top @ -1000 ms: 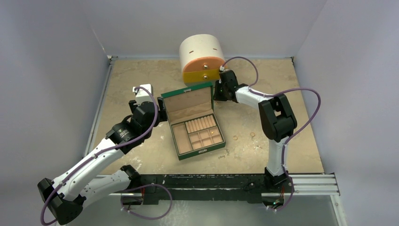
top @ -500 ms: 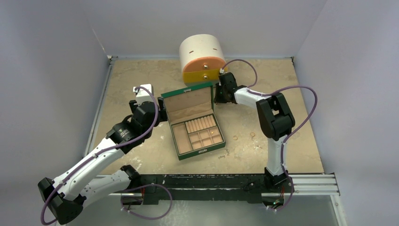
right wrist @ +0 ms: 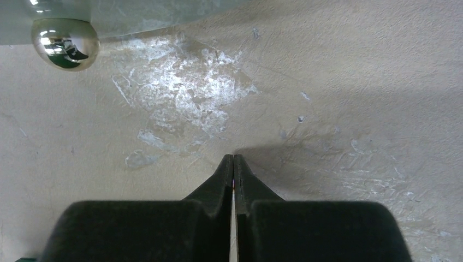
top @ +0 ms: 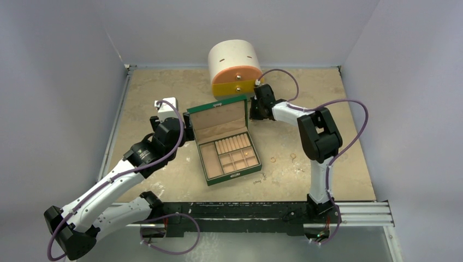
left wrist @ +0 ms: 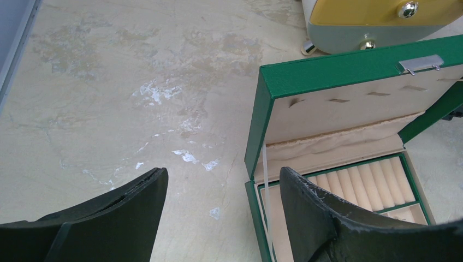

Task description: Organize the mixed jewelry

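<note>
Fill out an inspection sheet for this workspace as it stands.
Surface: beige marbled table, whitish scuffs.
Job's things: gold rings and small bits lie loose on the table, right of the open green box; round drawer chest stands behind it, drawers shut.
Clutter: nothing seen.
Grippers: left gripper open, empty, by the box's left side; right gripper shut, tips at the table beside the chest; whether it pinches anything cannot be told.
Cables: purple cables loop off both arms.
Surroundings: plain pale walls on three sides.
</note>
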